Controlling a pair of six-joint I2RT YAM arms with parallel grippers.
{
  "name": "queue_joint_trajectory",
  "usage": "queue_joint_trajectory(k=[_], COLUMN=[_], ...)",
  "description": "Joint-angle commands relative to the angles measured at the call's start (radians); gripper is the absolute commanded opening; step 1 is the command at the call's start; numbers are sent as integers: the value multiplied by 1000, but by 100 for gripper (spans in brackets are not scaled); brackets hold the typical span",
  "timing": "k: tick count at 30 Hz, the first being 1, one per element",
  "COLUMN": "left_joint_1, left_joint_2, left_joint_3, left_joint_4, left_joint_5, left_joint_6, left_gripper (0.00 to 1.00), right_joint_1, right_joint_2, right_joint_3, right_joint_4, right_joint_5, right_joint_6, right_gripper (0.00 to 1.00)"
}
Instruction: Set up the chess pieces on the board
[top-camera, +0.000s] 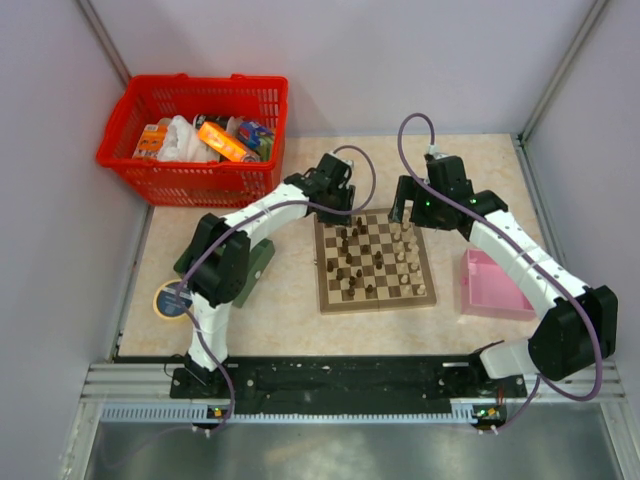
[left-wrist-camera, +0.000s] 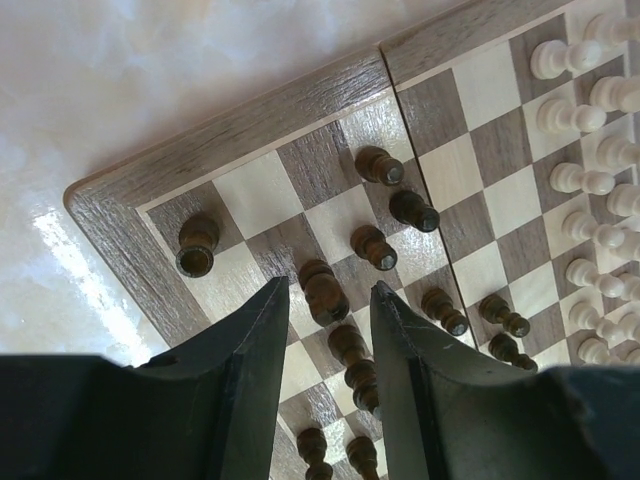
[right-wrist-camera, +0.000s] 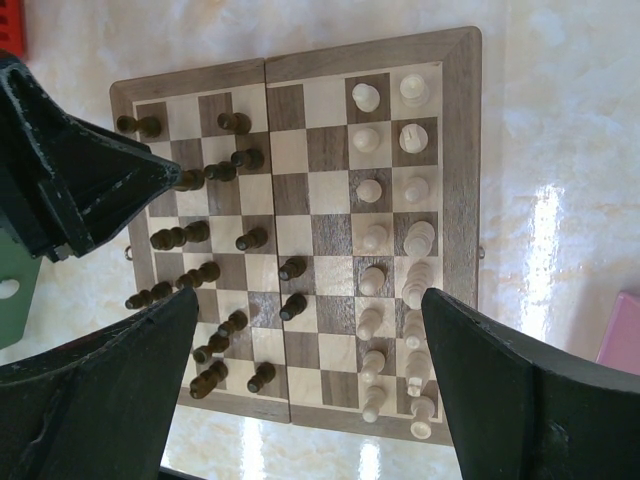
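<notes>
One dark piece (left-wrist-camera: 322, 296) between parted fingers (left-wrist-camera: 255, 350) of left hand (left-wrist-camera: 329, 288)

My left fingers (left-wrist-camera: 250, 380) are hiding near squares of the board (left-wrist-camera: 115, 230) and parts of the dark chess pieces (left-wrist-camera: 352, 355) between them, while the view's edge is cropping some cream pieces.

Lighting's bright and soft from overhead, with barely any shadows in the top view, though the chess pieces (top-camera: 347, 247) there are just mushy little blobs. The glossy table (left-wrist-camera: 150, 90) throws white glare streaks in both wrist views, just left of the board (left-wrist-camera: 300, 190) and off to its right. The cream pieces (left-wrist-camera: 560, 58) look a bit blown out. The left gripper fingers (left-wrist-camera: 250, 400) are near-black and soft, right up against the lens.
</notes>
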Motion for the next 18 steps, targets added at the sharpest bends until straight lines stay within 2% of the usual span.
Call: queue_joint_trajectory(k=[1,11,18], left_joint_1=[2,2,2], left_joint_2=[27,52,55], left_joint_3=[13,30,32], left_joint_4=[-5,-23,-28], left_joint_5=[18,21,20], left_joint_6=[15,18,22], left_gripper=[44,41,30], right_joint_1=[-6,-6,-6], right_joint_2=[-40,-41,-40], right_joint_3=[-5,-5,-8], right_joint_4=[18,18,18], right_joint_5=[6,8,11], right_joint_6=[-2,-4,-4], right_gripper=[93,93,93])
